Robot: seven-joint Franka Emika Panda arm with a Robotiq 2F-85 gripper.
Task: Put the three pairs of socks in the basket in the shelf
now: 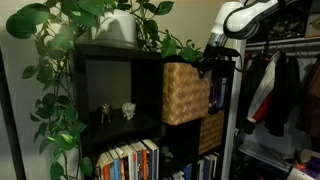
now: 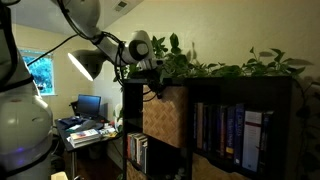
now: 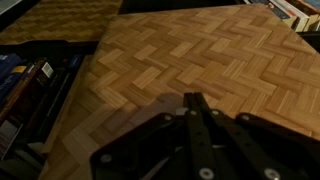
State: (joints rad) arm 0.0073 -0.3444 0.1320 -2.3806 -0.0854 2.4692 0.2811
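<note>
Hovering at the basket [image 1: 185, 92], centre frame in the shelf [image 1: 110, 52], the tool [image 3: 190, 100] appears pinched shut, gripping nothing visible. The stiff, light wicker would likely handle best by its top rim; no socks show.

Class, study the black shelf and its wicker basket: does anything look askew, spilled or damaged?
Nothing looks spilled or damaged. The basket seems to stick out slightly past the shelf front, with the tool at its upper edge; the angle leaves that uncertain.
</note>
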